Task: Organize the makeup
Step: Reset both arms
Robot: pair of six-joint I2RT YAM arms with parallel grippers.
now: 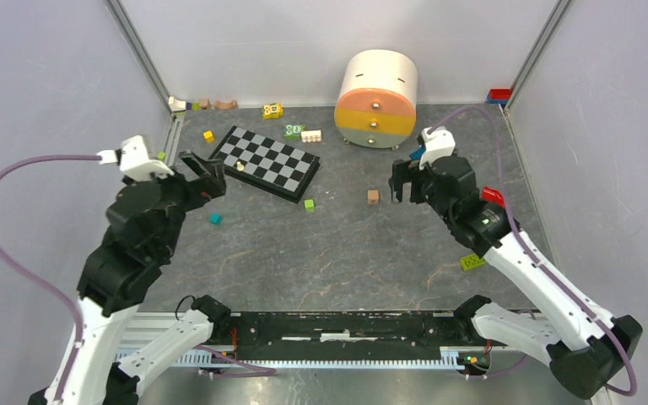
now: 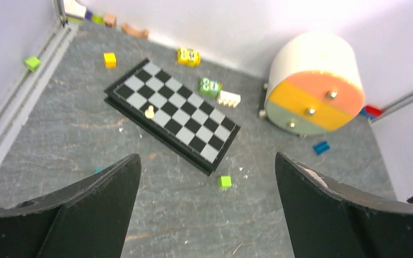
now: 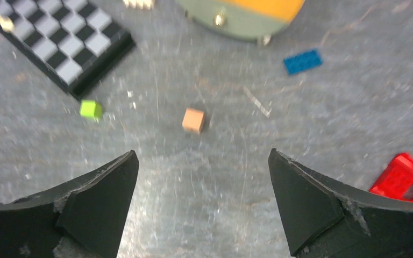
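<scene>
Drawer chest [image 3: 242, 21] and chessboard [image 3: 59, 43] cropped beyond right gripper [image 3: 201, 152].

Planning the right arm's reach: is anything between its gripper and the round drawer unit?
Only small loose pieces: a tan cube and a blue brick lie between the right gripper and the drawer unit. No makeup shows.

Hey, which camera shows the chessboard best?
The left wrist view: the whole chessboard sits mid-frame, large and unobstructed. The top view shows it too, only smaller; the right wrist view catches just one corner.
</scene>
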